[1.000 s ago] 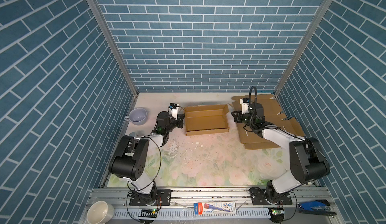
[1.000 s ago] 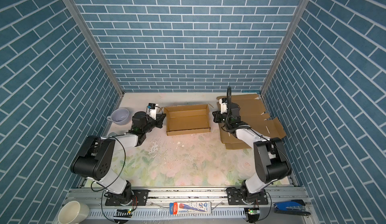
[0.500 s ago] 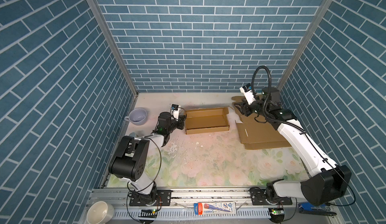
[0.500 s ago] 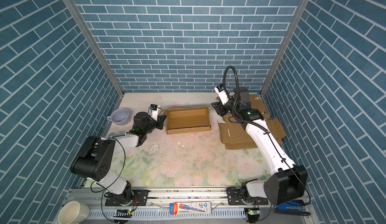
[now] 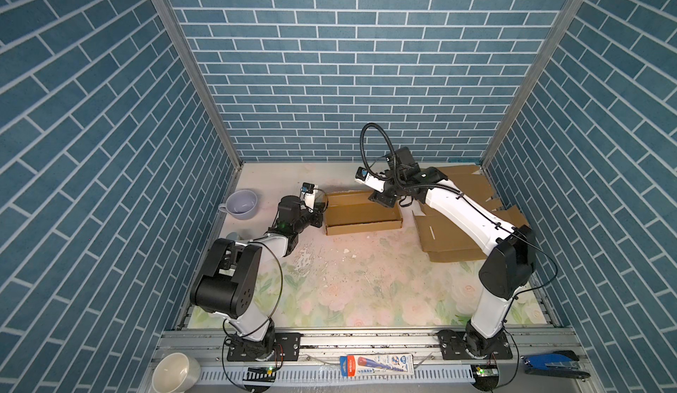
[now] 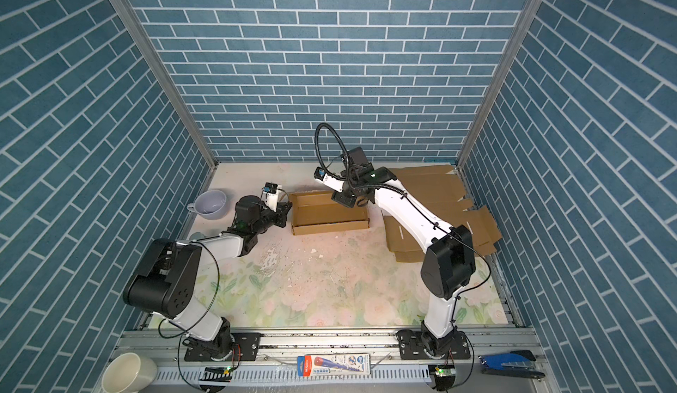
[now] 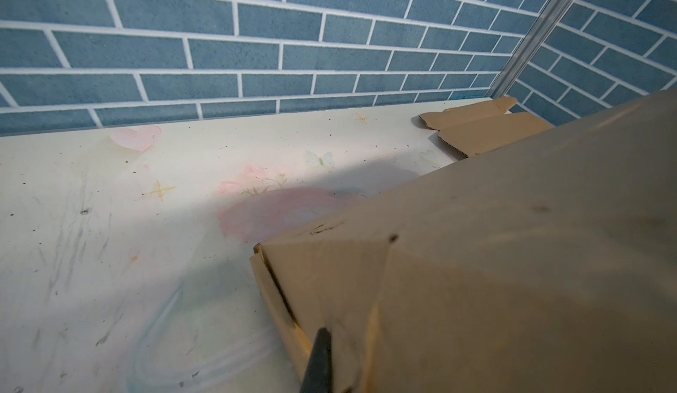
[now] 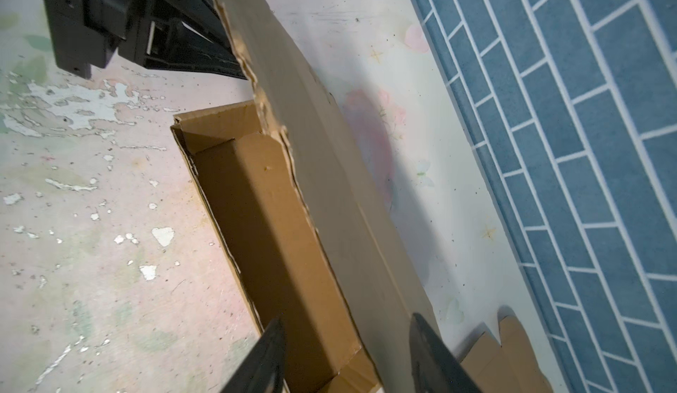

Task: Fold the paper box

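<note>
This was a robotics lab test cell, not a lived-in room. Printed blue-brick wall panels (image 5: 348, 61) joined at bare aluminium corner posts (image 5: 190, 69) boxed in a worn, flaking floral tabletop (image 5: 348, 281). Two white-and-black robot arms (image 5: 461, 219) were bolted to a metal rail (image 5: 366, 340) along the front edge, with a slotted cable duct (image 5: 311, 374) and loose wiring beneath.

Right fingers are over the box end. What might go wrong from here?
The right fingers hang open astride the raised lid flap of the box; its edge looks ragged, so closing there may crumple it. The left fingers are shut at the opposite end; whether they grip is unclear, so the box might slide.
</note>
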Action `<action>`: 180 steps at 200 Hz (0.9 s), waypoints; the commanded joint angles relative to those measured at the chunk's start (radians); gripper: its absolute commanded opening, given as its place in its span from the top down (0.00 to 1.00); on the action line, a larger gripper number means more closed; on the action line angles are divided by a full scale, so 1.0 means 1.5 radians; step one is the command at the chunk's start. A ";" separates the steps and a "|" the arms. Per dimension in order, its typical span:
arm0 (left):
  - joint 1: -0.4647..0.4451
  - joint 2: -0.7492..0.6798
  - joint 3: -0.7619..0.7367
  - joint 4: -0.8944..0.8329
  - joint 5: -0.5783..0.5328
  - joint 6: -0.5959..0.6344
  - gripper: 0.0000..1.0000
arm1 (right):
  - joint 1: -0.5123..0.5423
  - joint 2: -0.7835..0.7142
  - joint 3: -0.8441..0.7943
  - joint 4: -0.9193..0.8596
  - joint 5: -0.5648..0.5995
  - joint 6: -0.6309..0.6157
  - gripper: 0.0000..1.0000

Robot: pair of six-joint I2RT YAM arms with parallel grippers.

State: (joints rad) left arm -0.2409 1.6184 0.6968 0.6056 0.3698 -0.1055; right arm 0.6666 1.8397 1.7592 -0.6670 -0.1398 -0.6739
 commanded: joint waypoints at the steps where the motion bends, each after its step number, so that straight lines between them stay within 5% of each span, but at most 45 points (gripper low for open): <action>1: -0.009 -0.002 -0.003 -0.065 0.008 0.003 1.00 | 0.017 0.026 0.056 -0.037 0.046 -0.077 0.51; 69: -0.009 -0.003 -0.002 -0.061 0.011 -0.002 1.00 | 0.028 0.069 0.079 -0.105 0.039 -0.086 0.92; 146: -0.009 -0.094 -0.002 -0.135 -0.024 -0.003 0.69 | 0.032 0.009 -0.092 0.002 0.038 -0.065 0.97; 180: -0.005 -0.196 -0.003 -0.267 -0.062 0.001 0.66 | 0.038 -0.012 -0.149 0.047 0.041 -0.053 0.97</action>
State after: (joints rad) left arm -0.2493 1.4300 0.6930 0.3519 0.3283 -0.1120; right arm 0.7158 1.8801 1.5982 -0.6327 -0.0811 -0.7795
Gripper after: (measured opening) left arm 0.339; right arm 0.048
